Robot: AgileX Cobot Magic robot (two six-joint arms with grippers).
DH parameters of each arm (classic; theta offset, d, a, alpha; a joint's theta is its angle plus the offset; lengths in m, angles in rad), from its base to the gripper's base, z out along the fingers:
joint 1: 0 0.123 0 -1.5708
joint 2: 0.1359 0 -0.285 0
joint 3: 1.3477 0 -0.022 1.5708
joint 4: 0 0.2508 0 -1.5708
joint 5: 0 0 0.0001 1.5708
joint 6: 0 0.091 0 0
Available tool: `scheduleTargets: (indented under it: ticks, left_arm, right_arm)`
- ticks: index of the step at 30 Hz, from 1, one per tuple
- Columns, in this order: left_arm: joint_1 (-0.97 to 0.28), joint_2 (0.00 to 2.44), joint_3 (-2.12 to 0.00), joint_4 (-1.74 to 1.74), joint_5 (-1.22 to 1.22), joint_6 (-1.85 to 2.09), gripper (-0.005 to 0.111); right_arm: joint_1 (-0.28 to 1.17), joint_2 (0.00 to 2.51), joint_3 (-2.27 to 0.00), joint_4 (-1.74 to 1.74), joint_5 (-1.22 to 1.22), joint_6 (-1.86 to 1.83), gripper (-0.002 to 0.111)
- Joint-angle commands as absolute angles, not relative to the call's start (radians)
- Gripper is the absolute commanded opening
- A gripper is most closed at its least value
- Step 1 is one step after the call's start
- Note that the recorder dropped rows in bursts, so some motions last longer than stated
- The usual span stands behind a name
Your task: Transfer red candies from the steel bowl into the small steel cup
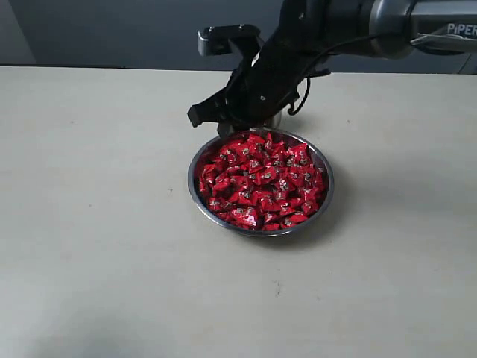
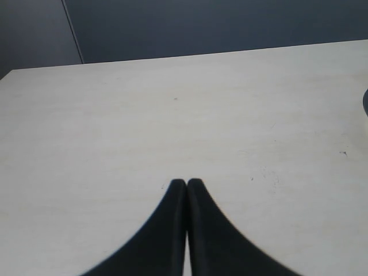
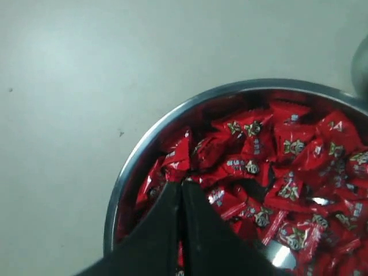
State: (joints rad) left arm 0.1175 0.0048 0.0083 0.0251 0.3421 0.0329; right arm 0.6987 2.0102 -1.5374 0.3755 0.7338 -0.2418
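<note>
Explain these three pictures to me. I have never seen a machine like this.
It is a robot with two arms, each ending in a two-fingered gripper. One picture looks at the whole table; the other two come from cameras on the wrists. On the table stands a steel bowl full of red candies. The right gripper is shut, its tips above the candies; whether it pinches one I cannot tell. The left gripper is shut, above bare table. A small steel cup is mostly hidden behind the arm.
</note>
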Motion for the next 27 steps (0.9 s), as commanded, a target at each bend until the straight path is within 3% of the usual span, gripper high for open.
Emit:
scheduleTargets:
  ticks: [1, 2, 4, 11, 14, 27]
  left_arm:
    - [0.12, 0.0, 0.0, 0.027, 0.329, 0.029, 0.0]
    - [0.12, 0.0, 0.0, 0.027, 0.329, 0.029, 0.0]
    - [0.12, 0.0, 0.0, 0.027, 0.329, 0.029, 0.0]
    - [0.12, 0.0, 0.0, 0.027, 0.329, 0.029, 0.0]
    - [0.12, 0.0, 0.0, 0.027, 0.329, 0.029, 0.0]
    - [0.12, 0.0, 0.0, 0.027, 0.329, 0.029, 0.0]
  right_arm:
    - [0.699, 2.034, -1.54, 0.366, 0.773, -0.213, 0.023]
    - [0.699, 2.056, -1.54, 0.368, 0.771, -0.186, 0.039]
    - [0.699, 2.091, -1.54, 0.368, 0.771, -0.159, 0.048]
    - [0.699, 2.174, -1.54, 0.485, 0.773, -0.154, 0.035]
    - [0.699, 2.16, -1.54, 0.465, 0.777, -0.154, 0.0]
    - [0.655, 1.961, -1.555, 0.112, 0.678, 0.0, 0.0]
